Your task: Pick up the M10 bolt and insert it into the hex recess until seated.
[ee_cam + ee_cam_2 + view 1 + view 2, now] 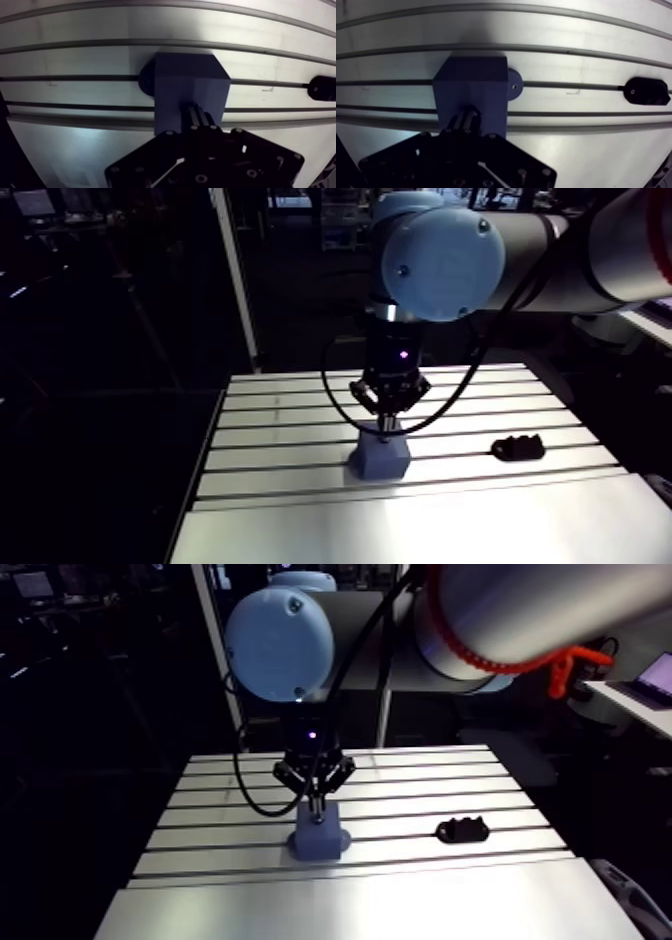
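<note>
Blue block [380,460] on slotted desk [300,518]. Clamps ribbed bolt [463,120] in end effector [388,425], straight above block, bolt end at block's top. Black part [646,91] well off to one side.

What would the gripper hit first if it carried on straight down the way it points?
The blue block, which sits directly under the gripper on the table. The gap looks small, though depth is hard to judge.
</note>
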### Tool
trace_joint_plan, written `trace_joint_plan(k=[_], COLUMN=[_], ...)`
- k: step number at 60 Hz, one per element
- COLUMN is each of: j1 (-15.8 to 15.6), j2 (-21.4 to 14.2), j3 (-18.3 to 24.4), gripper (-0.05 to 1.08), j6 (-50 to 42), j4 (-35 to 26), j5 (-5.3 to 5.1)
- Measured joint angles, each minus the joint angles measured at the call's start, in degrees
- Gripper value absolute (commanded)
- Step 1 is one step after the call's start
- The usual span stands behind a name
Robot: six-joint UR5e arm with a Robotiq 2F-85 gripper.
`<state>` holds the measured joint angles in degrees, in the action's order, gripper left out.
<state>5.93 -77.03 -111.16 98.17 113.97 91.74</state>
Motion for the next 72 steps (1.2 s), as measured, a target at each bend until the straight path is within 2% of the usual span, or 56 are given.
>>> trace_joint_plan(k=[72], j1=[-0.1], j2=[0.6], j3=[-0.5], gripper=[1.08], j6=[0.8], j4=[0.1], j5=[0.06])
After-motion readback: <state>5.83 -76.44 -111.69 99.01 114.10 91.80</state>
